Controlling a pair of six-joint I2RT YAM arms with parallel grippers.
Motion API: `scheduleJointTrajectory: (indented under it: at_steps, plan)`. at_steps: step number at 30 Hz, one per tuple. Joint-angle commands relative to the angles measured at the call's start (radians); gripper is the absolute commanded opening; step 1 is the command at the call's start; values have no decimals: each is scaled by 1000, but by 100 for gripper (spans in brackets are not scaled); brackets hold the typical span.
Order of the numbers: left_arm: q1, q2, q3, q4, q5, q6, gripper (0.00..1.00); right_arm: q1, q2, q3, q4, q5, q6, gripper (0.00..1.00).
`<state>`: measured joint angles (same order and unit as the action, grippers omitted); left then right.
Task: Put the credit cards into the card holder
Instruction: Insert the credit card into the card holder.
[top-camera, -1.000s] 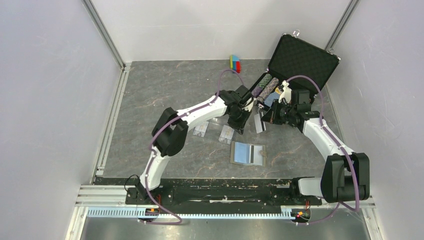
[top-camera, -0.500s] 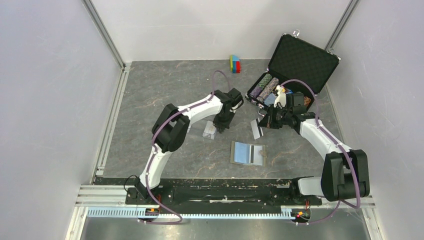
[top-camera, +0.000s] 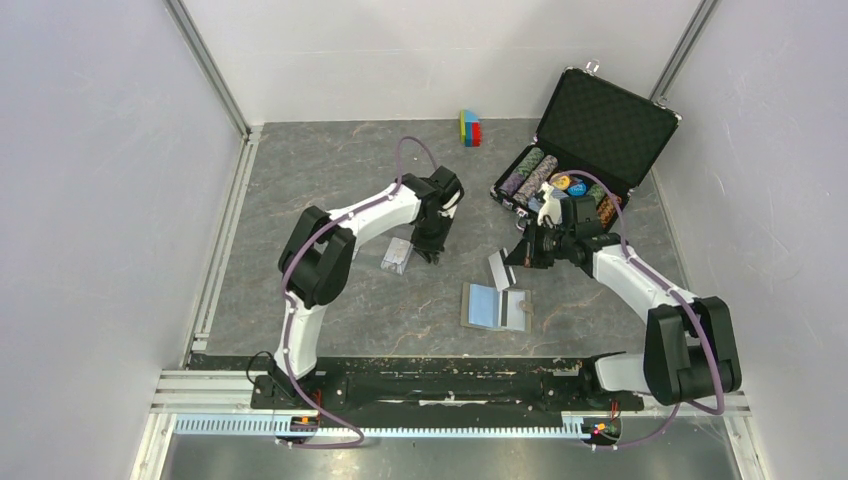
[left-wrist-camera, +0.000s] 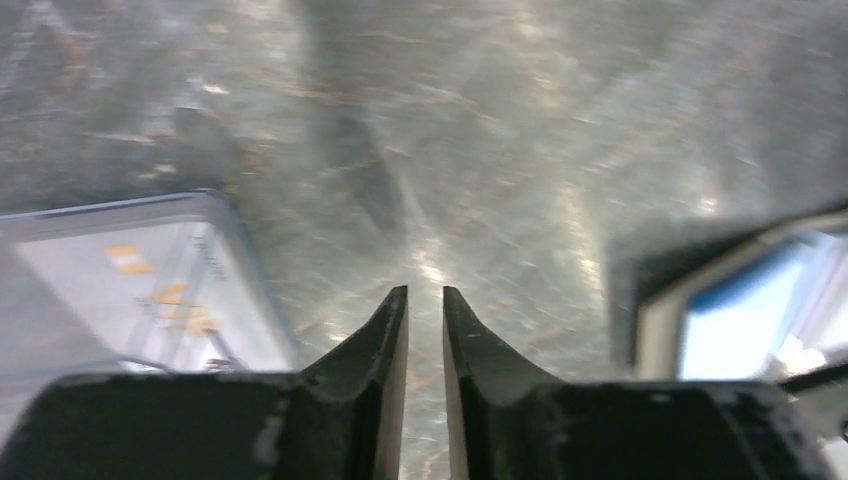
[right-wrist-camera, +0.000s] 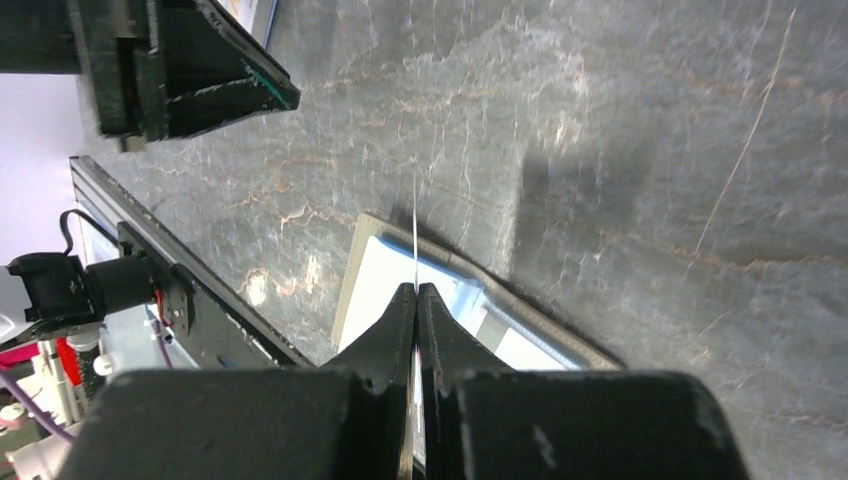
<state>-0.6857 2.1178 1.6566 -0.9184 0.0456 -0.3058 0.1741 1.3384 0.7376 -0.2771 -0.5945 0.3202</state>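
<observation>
The card holder (top-camera: 497, 307) lies open on the floor, taupe outside with light blue lining. My right gripper (top-camera: 522, 252) is shut on a pale credit card (top-camera: 497, 268) and holds it just above and behind the holder. In the right wrist view the card (right-wrist-camera: 415, 225) shows edge-on between the fingertips (right-wrist-camera: 416, 288), over the holder's lining (right-wrist-camera: 385, 285). My left gripper (top-camera: 432, 243) is slightly open and empty with only a slit between the fingers (left-wrist-camera: 425, 292). It is just right of a pale card with orange marks under clear plastic (top-camera: 397, 255), which also shows in the left wrist view (left-wrist-camera: 130, 285).
An open black chip briefcase (top-camera: 603, 120) with rows of chips (top-camera: 530, 172) stands at the back right, close behind my right arm. Small coloured blocks (top-camera: 469, 127) sit at the back wall. The left arm's black wrist (right-wrist-camera: 180, 60) shows beyond the holder.
My left gripper has swung left, away from the briefcase, taking the clear-covered card along. My right gripper has carried the credit card forward and left, closer to the open holder.
</observation>
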Motion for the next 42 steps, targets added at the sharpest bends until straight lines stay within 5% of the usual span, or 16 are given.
scheduleJointTrajectory:
  at_steps: [1, 11, 27, 42]
  plan:
    - [-34, -119, -60, 108, 195, -61, 28, 0, -61, -54, 40, -49, 55, 0]
    - [-50, -234, -326, 349, 389, -220, 32, -30, -145, -174, 10, -82, 119, 0]
    - [-66, -243, -429, 429, 396, -308, 17, -41, -37, -231, -67, -31, 100, 0]
    - [-64, -201, -389, 389, 377, -309, 15, 24, 100, -236, 246, -99, 167, 0]
